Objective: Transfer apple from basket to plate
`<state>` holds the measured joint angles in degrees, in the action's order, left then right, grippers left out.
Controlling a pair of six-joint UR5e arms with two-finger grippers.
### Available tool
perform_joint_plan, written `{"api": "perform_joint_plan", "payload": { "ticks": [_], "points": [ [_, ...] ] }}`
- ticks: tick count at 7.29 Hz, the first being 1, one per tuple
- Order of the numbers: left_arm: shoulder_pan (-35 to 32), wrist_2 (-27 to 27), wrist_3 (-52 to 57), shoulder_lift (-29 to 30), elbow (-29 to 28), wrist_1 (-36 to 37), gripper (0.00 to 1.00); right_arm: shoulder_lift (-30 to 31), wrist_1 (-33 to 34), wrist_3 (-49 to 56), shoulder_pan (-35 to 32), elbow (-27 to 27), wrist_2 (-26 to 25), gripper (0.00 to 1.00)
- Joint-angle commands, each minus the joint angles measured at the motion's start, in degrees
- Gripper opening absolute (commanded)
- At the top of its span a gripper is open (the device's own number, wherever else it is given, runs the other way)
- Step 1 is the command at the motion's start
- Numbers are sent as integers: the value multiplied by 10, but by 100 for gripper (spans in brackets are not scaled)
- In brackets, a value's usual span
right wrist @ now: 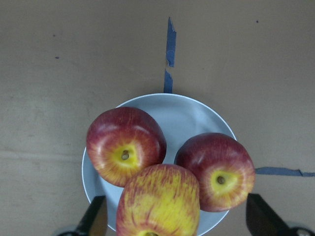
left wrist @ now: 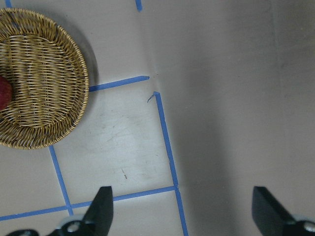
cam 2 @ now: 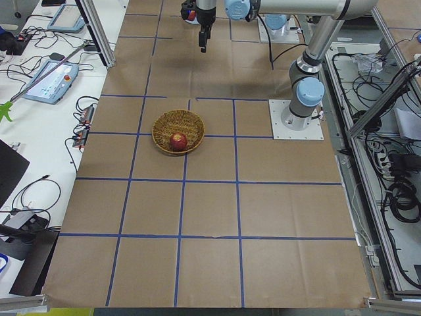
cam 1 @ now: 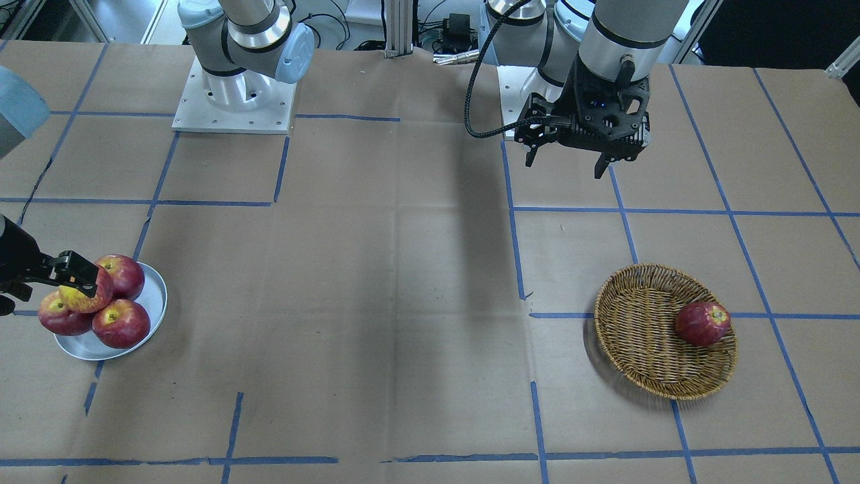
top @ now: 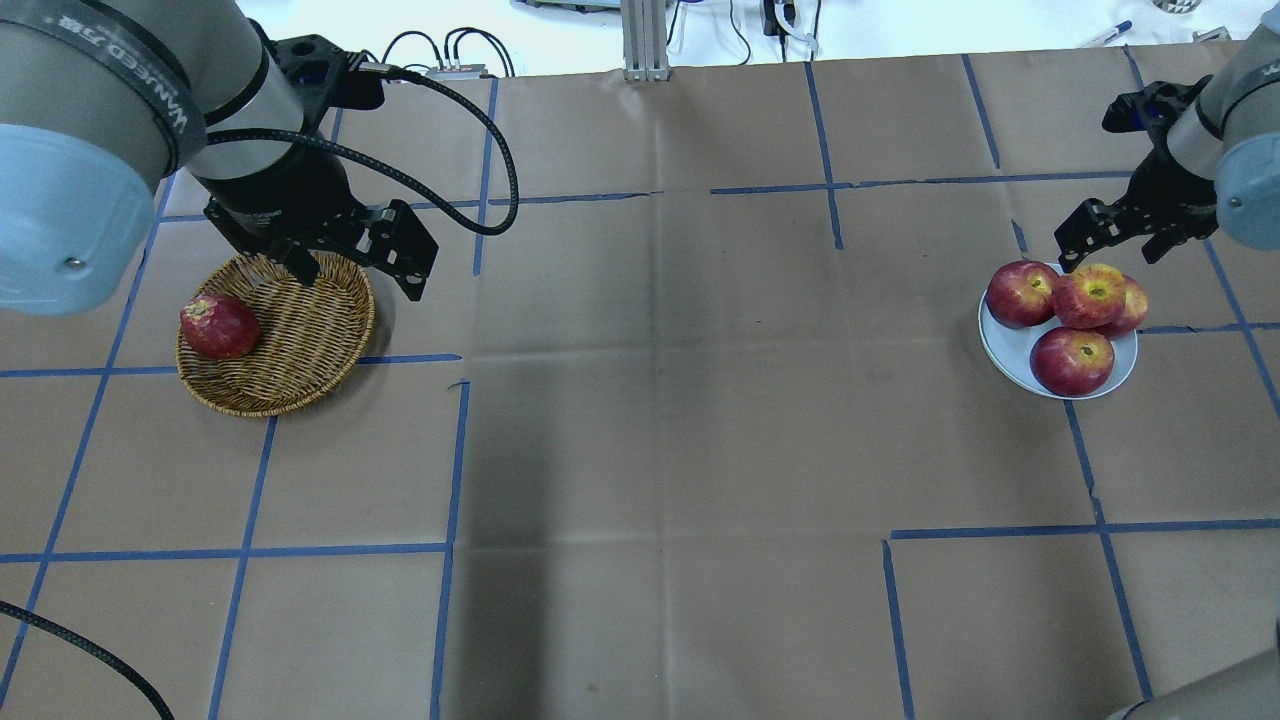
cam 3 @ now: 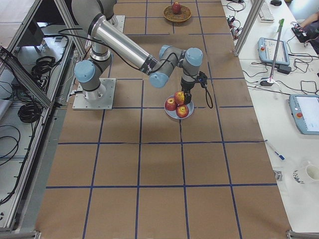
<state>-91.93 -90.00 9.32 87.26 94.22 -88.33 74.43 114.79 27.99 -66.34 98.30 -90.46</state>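
Yellow-red apple [right wrist: 158,201] above plate [right wrist: 192,110], below open right gripper [right wrist: 175,209]

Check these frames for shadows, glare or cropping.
Front-facing, overhead: broad soft shadow band down the middle of the table. Right wrist: mild sheen on the plate, the apple cropped at bottom edge. Left wrist: the basket cut off at left.

Crowded plate [top: 1007,346]; roomy basket [top: 305,340]
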Motion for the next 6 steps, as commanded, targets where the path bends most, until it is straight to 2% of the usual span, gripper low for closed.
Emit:
{"api": "perform_joint_plan", "payload": {
  "ticks": [1, 3, 5, 6],
  "points": [
    [0, 0, 0, -1, 0, 0, 99, 41, -105, -34, -41, -59, 1, 100],
    [0, 0, 0, -1, 0, 0, 99, 85, -195, -105, -94, -88, 1, 100],
    [0, 0, 0, -2, 0, -1, 99, 132, -240, -186, -163, -83, 1, 100],
    [0, 0, 0, -2, 0, -1, 99, 140, -241, -234, -200, -83, -1, 100]
  ]
}}
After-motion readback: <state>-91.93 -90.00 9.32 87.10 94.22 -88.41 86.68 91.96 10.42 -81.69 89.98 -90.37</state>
